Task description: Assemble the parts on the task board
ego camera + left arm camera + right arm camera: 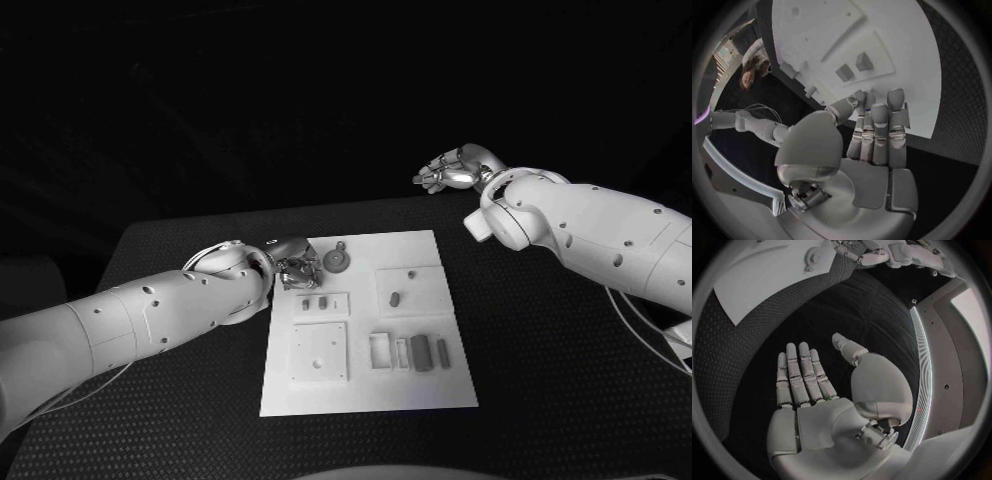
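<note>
The white task board lies mid-table. A round toothed part sits near its far left corner, and an oval part lies in a raised square. Two small parts stand left of centre, and dark bars lie near the right edge. My left hand hovers at the board's far left edge beside the round part. Its fingers lie together with the thumb against them over the board; whether anything is pinched is unclear. My right hand is raised beyond the board's far right corner, its fingers partly open and holding nothing.
Black textured table surrounds the board on all sides. Two small blocks stand on the board just ahead of the left fingertips. The right wrist view shows the board's corner and my left hand far off.
</note>
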